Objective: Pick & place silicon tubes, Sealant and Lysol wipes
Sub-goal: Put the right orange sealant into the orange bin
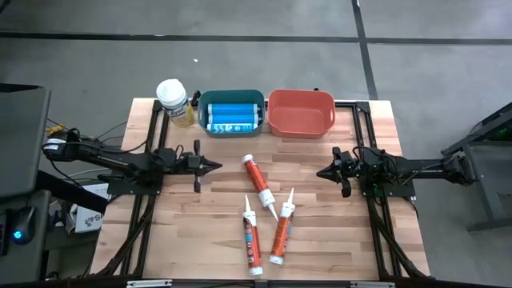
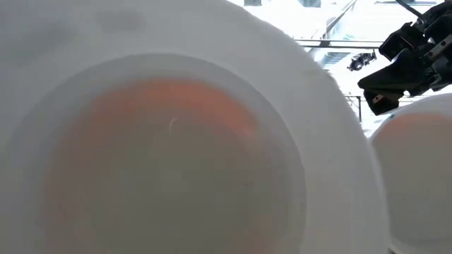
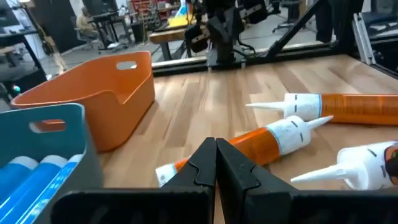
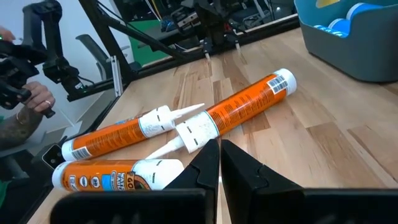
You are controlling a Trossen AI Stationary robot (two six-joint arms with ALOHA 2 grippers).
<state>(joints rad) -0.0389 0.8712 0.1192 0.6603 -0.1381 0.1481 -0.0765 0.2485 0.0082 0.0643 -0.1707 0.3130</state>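
Three orange tubes with white nozzles lie flat on the wooden table: one slanting at the middle [image 1: 258, 180], two nearer the front edge [image 1: 252, 240] [image 1: 282, 232]. The Lysol wipes canister [image 1: 174, 102], with a white lid and pale yellow body, stands upright at the far left, beside the teal bin. My left gripper [image 1: 214, 166] [image 3: 216, 158] is shut and empty, left of the middle tube. My right gripper [image 1: 320, 172] [image 4: 219, 158] is shut and empty, right of the tubes. In the low view, blurred white round shapes [image 2: 169, 141] fill the picture.
A teal bin [image 1: 231, 98] holding blue tubes and an orange-red bin [image 1: 301, 124] stand side by side at the table's far edge. Black frame rails [image 1: 144, 208] run along the table's left and right sides. A person's hand [image 4: 25, 106] shows beyond the table in the right wrist view.
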